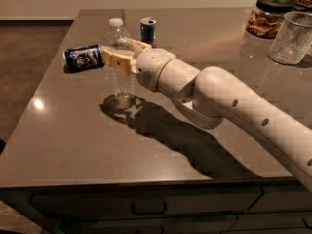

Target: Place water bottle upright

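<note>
The water bottle (121, 84), clear ribbed plastic with a white cap, stands upright on the dark tabletop (73, 140) at the back left. My gripper (118, 51) reaches in from the right at the bottle's mid-height. One tan finger is in front of the bottle and one is behind it, closed on its body. The bottle's base rests on the table.
A blue soda can (84, 57) lies on its side just left of the bottle. A slim blue-and-silver can (148, 29) stands behind it. A lidded snack jar (268, 14) and a clear plastic cup (292, 38) stand at the back right. The table's left edge is close by.
</note>
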Robot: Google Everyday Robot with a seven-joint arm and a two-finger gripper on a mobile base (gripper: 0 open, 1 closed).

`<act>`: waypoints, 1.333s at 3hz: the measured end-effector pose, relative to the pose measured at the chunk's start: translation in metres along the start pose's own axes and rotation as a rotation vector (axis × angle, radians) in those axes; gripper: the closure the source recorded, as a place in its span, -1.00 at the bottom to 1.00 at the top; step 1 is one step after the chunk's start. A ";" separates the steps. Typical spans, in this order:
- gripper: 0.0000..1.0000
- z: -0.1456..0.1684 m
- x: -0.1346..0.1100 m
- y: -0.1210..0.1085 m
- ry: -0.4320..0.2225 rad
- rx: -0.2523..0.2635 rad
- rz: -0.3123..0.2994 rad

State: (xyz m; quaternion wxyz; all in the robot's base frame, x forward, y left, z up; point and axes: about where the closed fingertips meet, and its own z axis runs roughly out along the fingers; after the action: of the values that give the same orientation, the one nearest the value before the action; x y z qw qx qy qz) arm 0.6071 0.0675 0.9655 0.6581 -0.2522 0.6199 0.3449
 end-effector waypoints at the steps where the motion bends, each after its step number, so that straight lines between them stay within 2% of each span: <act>1: 1.00 0.004 0.005 -0.001 -0.012 0.021 -0.004; 3: 1.00 0.007 0.017 -0.005 -0.038 0.097 -0.008; 4: 0.63 0.007 0.022 -0.007 -0.030 0.134 -0.010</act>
State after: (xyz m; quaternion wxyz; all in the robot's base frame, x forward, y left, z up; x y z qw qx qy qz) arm 0.6167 0.0719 0.9437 0.6843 -0.2055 0.6305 0.3033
